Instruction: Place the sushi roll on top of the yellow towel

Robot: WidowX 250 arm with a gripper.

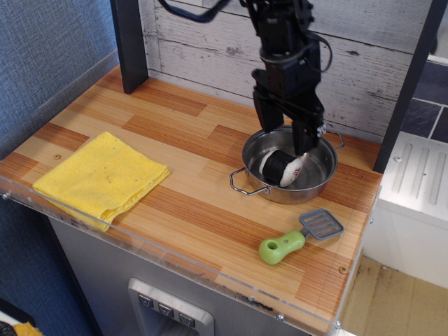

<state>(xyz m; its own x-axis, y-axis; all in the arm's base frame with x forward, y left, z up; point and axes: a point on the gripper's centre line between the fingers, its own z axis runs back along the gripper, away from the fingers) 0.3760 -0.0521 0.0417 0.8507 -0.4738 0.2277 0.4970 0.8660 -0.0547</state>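
You are hovering the gripper (285, 134), jaws apart and empty, over the sushi roll (281, 168) lying in the pan (318, 178), right of centre. Straddle its black wrap before lowering; yellow towel (102, 176) waiting at left.

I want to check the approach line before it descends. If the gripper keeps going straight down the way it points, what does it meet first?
Probably the sushi roll in the pan: the open gripper points down above it, though depth is unclear.

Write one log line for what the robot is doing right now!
phase: reaching | gripper: open, above pan | sushi roll: lying in pan, not gripped | yellow towel: bare, far left of pan
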